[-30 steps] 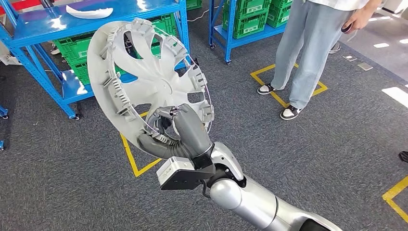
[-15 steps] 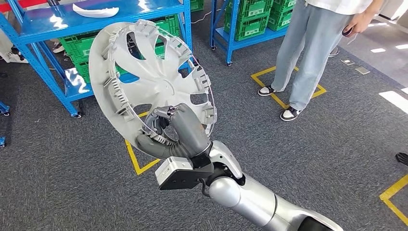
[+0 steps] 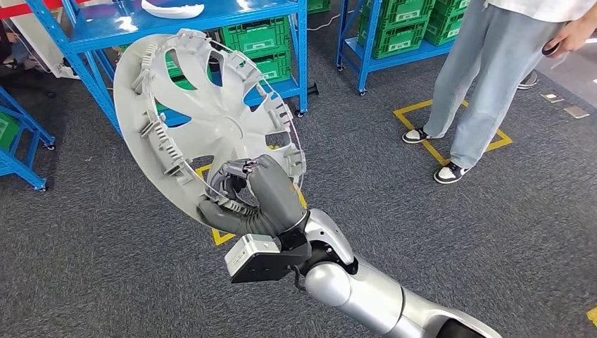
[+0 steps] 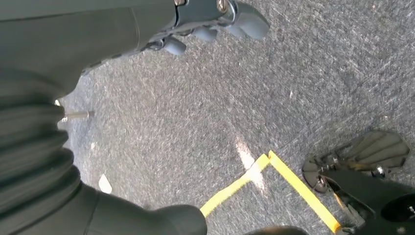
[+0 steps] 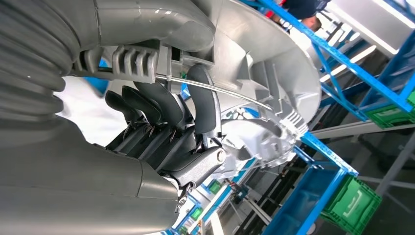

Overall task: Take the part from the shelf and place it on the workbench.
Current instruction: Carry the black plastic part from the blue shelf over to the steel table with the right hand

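I am looking all over, and I am not finding any words, numbers, names or signs that I can read.
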`<action>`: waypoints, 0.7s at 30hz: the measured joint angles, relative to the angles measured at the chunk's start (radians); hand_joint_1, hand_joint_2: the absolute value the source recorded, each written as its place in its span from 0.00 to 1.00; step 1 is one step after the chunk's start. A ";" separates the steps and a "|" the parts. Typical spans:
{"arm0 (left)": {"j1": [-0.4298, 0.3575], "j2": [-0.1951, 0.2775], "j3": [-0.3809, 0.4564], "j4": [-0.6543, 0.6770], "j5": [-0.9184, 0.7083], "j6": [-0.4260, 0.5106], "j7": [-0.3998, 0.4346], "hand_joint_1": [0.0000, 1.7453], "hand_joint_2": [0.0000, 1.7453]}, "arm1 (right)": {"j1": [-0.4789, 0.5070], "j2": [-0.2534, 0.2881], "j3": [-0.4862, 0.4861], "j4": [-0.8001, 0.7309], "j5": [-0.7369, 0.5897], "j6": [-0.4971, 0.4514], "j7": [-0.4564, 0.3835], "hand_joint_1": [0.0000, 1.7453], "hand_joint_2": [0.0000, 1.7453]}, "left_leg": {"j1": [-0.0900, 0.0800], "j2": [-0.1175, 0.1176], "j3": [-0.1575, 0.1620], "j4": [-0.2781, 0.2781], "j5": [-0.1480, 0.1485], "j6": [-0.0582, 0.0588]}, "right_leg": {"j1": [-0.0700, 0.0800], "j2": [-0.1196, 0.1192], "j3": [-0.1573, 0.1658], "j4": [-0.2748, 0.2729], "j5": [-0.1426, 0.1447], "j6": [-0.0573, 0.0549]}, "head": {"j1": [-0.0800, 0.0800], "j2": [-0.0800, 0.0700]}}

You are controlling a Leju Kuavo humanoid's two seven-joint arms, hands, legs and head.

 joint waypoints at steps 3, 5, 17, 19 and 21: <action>0.001 -0.001 0.002 0.001 0.000 0.000 0.000 0.00 1.00 | 0.002 0.003 0.000 0.000 0.002 0.000 0.001 1.00 1.00 | 0.000 0.066 -0.056 0.120 -0.070 -0.017 | -0.003 -0.034 0.000 -0.005 0.004 -0.014 | -0.010 0.000; 0.001 -0.001 0.003 0.001 0.000 0.000 0.000 0.00 1.00 | 0.004 0.003 0.000 0.000 0.002 0.000 0.002 1.00 1.00 | 0.006 0.088 -0.108 0.242 -0.124 -0.026 | -0.001 -0.059 -0.001 -0.005 0.004 -0.016 | -0.011 0.000; 0.002 0.003 0.005 0.000 0.000 -0.003 0.000 0.00 1.00 | -0.002 0.004 0.000 -0.001 0.003 -0.001 0.003 1.00 1.00 | 0.004 0.113 0.045 -0.028 -0.017 0.028 | 0.003 -0.104 -0.003 0.038 -0.036 0.029 | -0.009 0.000; 0.000 0.002 0.005 0.000 0.000 -0.003 0.000 0.00 1.00 | 0.000 0.002 0.000 -0.001 0.003 -0.001 0.003 1.00 1.00 | 0.006 0.090 0.042 -0.029 -0.012 0.036 | 0.002 -0.050 -0.060 0.160 -0.101 0.032 | -0.007 0.000; -0.001 0.002 0.006 0.000 0.000 -0.003 0.001 0.00 1.00 | 0.005 0.000 0.000 0.000 0.004 -0.001 0.003 1.00 1.00 | 0.005 0.061 0.037 -0.026 -0.010 0.038 | 0.004 -0.034 -0.115 0.265 -0.136 0.030 | -0.005 0.000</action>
